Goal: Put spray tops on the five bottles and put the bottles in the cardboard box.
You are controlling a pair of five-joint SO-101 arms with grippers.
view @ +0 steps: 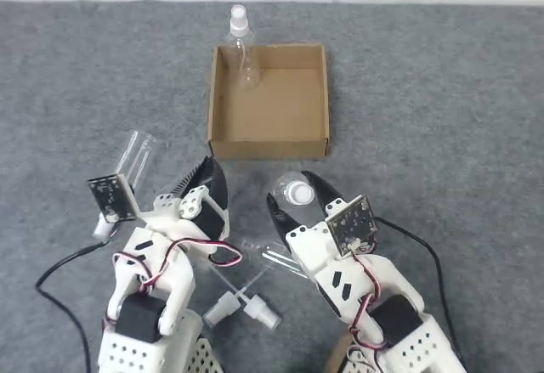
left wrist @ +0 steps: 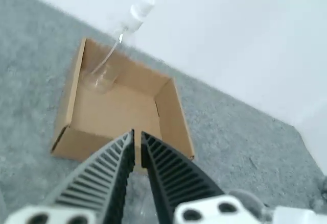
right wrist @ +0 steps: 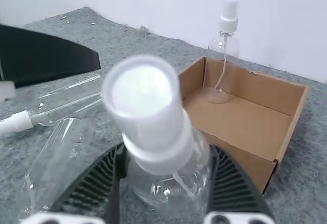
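Bottle point(view: 297, 193) with a white spray top already on it is sitting upright in the right gripper point(right wrist: 164, 163), whose fingers are clamping the clear body from both sides, just short of the front wall of the cardboard box point(view: 268, 146). 1 capped bottle point(view: 245, 50) is standing in the box's far corner on the left arm's side, leaning against the wall. The left gripper point(left wrist: 137, 145) is hovering near the box front, beside the held bottle, its fingers fully closed with their tips meeting and gripping nothing. 2 loose spray tops point(view: 223, 308) are lying between the arms' bases, their dip tubes crossing, and another clear bottle point(view: 136, 156) is lying beside the left arm.

Boxing the held bottle looks like the step in hand. Doing it well means lifting it so its base is clearing the front wall, then carrying it over bare cardboard well apart from the standing bottle, since a nudge is likely to topple that one. Clear plastic this light is probably slippery, so I'm judging that a steady squeeze and a level wrist matter. Lowering until the base is resting flat before the fingers are parting should leave it upright.
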